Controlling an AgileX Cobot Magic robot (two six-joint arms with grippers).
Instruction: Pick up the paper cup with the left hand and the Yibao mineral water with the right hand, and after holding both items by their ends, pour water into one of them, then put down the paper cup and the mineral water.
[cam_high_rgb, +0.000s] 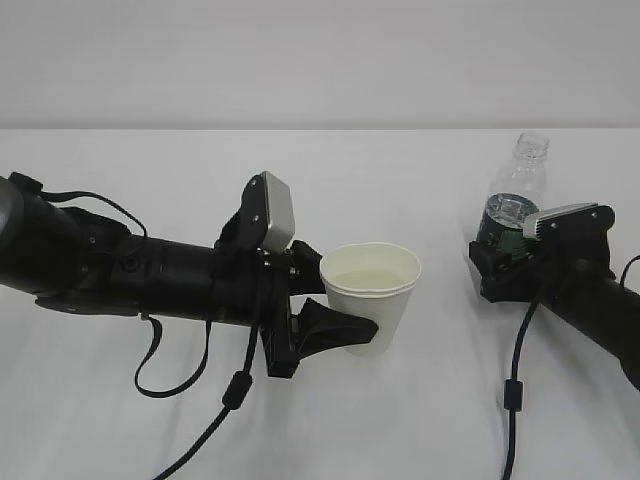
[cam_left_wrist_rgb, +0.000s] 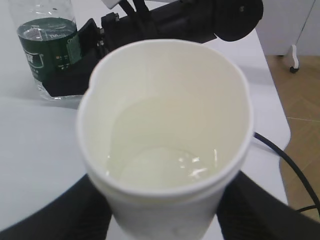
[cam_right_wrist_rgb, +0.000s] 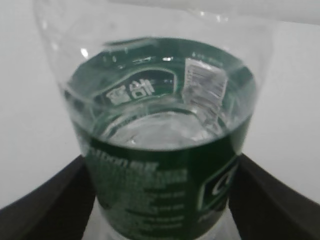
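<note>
White paper cup (cam_high_rgb: 370, 296) sits gripped between the left fingers (cam_high_rgb: 340, 330); bottle (cam_high_rgb: 515, 205) stands between right fingers (cam_right_wrist_rgb: 45, 200), grip unclear.

This looks like a robotics lab or test room, not a home or kitchen. A plain white table (cam_high_rgb: 420, 420) with a rounded corner stands before a bare pale wall (cam_high_rgb: 320, 60), with nothing decorative near it. Beyond the table's far edge, the left wrist view shows a wood-tone floor (cam_left_wrist_rgb: 300, 95), and on it a white caster wheel (cam_left_wrist_rgb: 294, 66) under some white furniture or stand. Black cables (cam_high_rgb: 515, 390) trail loose across the tabletop from the two black robot arms working over it.
</note>
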